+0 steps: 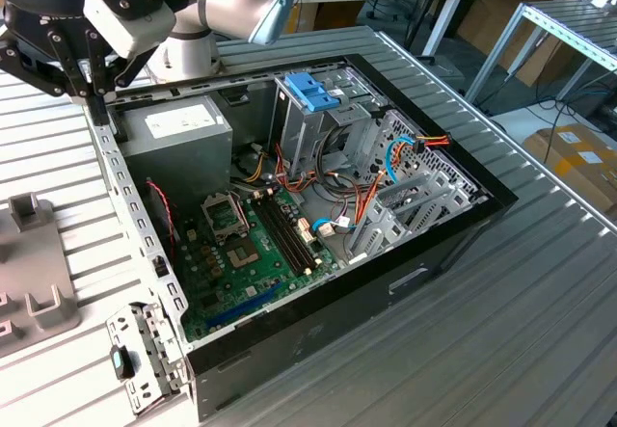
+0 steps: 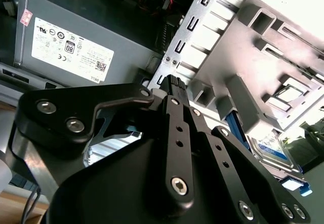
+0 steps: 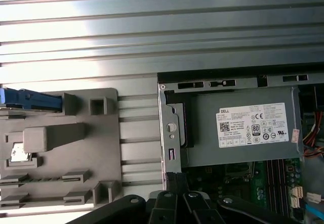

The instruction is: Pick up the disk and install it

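Note:
The disk is a flat drive with a label, held in a blue carrier, and it lies on the grey plastic fixture. In the first wrist view its blue rail shows at the fixture's edge. My gripper hangs over the rear wall of the open computer case, at the exterior view's upper left, beside the power supply. Its black fingers are shut together with nothing between them. The gripper is apart from the disk.
Inside the case are a green motherboard, a tall metal drive cage with a blue clip, and red, orange and blue cables. The case sits on a ribbed metal table. A grey fixture lies at the exterior view's left.

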You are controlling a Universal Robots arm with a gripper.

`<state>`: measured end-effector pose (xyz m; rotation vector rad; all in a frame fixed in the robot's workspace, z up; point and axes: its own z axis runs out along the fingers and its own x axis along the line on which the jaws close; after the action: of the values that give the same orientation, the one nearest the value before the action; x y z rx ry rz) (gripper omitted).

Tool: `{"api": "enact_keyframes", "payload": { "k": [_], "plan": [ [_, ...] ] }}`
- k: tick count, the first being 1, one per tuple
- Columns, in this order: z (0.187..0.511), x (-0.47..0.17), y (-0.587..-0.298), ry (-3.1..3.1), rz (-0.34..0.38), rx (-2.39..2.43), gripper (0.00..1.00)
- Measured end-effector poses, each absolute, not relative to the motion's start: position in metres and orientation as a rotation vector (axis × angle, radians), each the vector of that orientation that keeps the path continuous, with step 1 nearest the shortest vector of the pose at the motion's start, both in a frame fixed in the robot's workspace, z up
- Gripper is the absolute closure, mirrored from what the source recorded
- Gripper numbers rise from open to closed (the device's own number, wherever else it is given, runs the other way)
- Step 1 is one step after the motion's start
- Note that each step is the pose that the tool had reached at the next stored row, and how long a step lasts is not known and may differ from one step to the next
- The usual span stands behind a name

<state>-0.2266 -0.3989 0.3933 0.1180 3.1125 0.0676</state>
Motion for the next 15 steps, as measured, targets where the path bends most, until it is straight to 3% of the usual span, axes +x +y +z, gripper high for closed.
{"api": "enact_keyframes", "payload": {
  "k": [15],
  "plan": [
    [0.3933,-0.2325,-0.3989,3.112,0.068,0.118,0.89]
  ]
}}
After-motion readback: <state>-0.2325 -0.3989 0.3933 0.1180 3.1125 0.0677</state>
